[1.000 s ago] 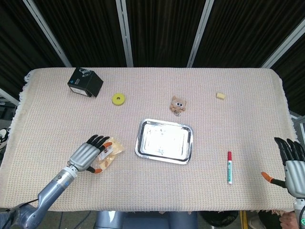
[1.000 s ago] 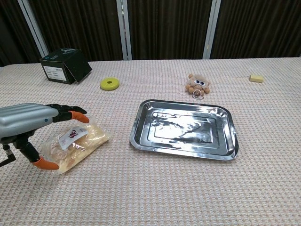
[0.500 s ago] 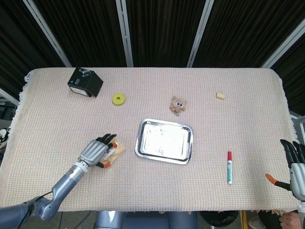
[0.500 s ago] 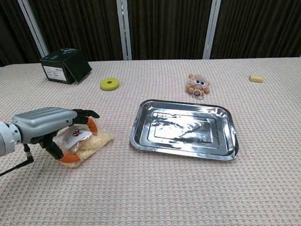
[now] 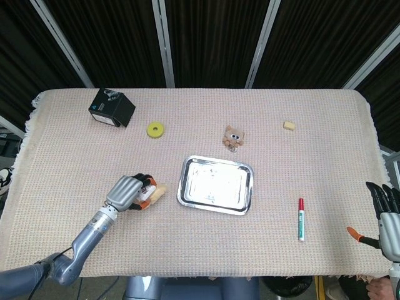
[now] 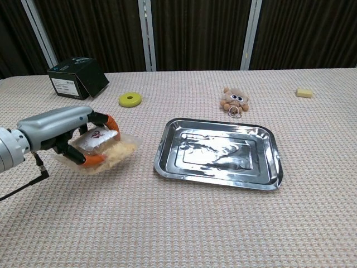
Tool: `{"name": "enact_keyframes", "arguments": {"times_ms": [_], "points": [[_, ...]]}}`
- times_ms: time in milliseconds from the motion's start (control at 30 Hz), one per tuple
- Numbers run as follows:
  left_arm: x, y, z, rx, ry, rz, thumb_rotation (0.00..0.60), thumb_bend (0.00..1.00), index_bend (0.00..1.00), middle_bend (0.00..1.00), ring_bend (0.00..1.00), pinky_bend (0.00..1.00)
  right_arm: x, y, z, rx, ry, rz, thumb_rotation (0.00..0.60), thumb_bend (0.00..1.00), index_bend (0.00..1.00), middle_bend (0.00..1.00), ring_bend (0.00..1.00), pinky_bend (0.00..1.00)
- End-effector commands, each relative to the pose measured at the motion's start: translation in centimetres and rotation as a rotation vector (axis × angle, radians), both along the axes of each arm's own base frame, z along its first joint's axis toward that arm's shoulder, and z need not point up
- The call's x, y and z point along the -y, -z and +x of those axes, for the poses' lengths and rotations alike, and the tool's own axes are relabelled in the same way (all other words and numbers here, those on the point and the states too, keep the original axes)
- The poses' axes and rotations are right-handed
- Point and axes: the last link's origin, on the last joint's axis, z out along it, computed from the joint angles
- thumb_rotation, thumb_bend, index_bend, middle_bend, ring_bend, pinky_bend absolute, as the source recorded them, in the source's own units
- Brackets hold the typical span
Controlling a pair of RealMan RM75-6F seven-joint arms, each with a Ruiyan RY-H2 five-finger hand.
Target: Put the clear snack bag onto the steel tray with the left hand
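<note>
My left hand (image 6: 61, 131) (image 5: 127, 191) grips the clear snack bag (image 6: 106, 146) (image 5: 154, 191), fingers on its far side and thumb on its near side. The bag holds pale yellow snacks and hangs a little above the cloth, left of the steel tray (image 6: 218, 152) (image 5: 216, 184). The tray lies bare at the table's middle. My right hand (image 5: 384, 216) is at the right edge of the head view, off the table's corner, fingers spread and holding nothing.
A black box (image 5: 111, 107) and a yellow ring (image 5: 155, 129) sit at the back left. A small plush toy (image 5: 233, 137) lies behind the tray, a yellow block (image 5: 289, 125) at the back right, a red-green marker (image 5: 300, 219) right of the tray.
My left hand closed around the snack bag, lifted it off the cloth and carried it toward the tray. The right hand drew back slightly.
</note>
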Motion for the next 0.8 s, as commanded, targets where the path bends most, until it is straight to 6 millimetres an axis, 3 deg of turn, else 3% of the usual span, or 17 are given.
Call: {"name": "enact_keyframes", "arguments": {"times_ms": [33,133,333,500,800], "points": [[-1.0,-2.4,1.9,0.078,0.038,0.058,0.600,0.57,0.61,0.31,0.28,0.53,0.1,0.0,0.1,-0.001,-0.004,-0.001,0.600,0.00,0.00,0.08,0.00,0.00],[-1.9,-3.1,3.7,0.092,0.077,0.084,0.600,0.56,0.58,0.30,0.28,0.53,0.2,0.0,0.2,-0.002,-0.012,0.002,0.600,0.00,0.00,0.08,0.00,0.00],[-4.1,-1.7,8.1,0.081,0.131,0.078,0.600,0.55,0.56,0.29,0.28,0.53,0.4,0.3,0.4,0.008,-0.025,0.011,0.600,0.00,0.00,0.08,0.00,0.00],[-5.1,0.8,11.6,0.032,0.177,0.055,0.600,0.53,0.55,0.29,0.28,0.53,0.3,0.2,0.2,0.010,-0.023,0.013,0.600,0.00,0.00,0.08,0.00,0.00],[-5.0,6.1,15.1,-0.058,0.215,-0.003,0.600,0.48,0.53,0.27,0.27,0.52,0.0,0.1,-0.3,0.017,-0.009,0.007,0.600,0.00,0.00,0.08,0.00,0.00]]}}
